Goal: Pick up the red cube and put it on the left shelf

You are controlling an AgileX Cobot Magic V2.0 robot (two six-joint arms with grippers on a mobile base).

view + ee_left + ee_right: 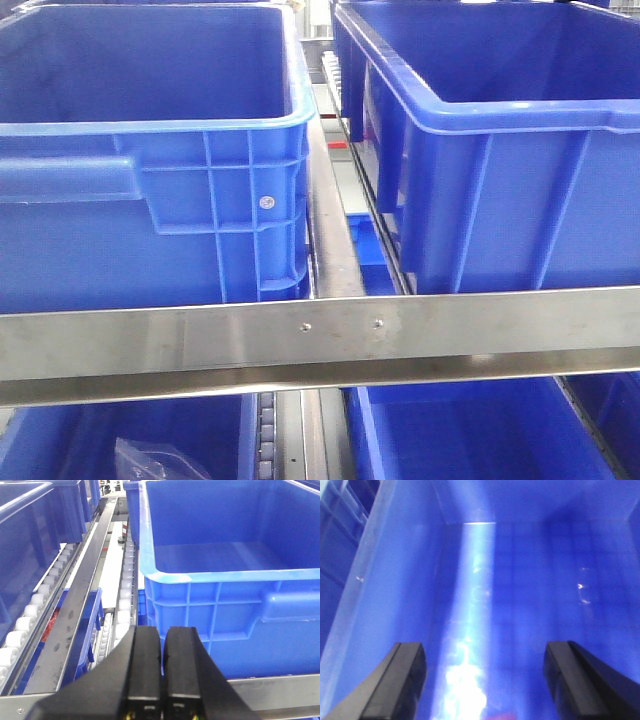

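Note:
Only a thin red sliver, probably the red cube point(501, 717), shows at the bottom edge of the right wrist view, on the floor of a blue bin point(395, 580). My right gripper point(485, 650) hangs open inside that bin, its two black fingers wide apart on either side of the sliver. My left gripper point(163, 630) is shut with nothing between its fingers, just in front of the near wall of a large blue bin point(225, 610). In the front view, the left side of the shelf point(60, 345) carries a blue bin point(150, 180). Neither gripper appears there.
A steel rail point(320, 340) crosses the front view, with a second blue bin point(500, 150) above it on the right. Lower bins lie beneath; the left one point(40, 440) holds a clear plastic bag point(150, 460). White roller tracks point(35, 605) run left of my left gripper.

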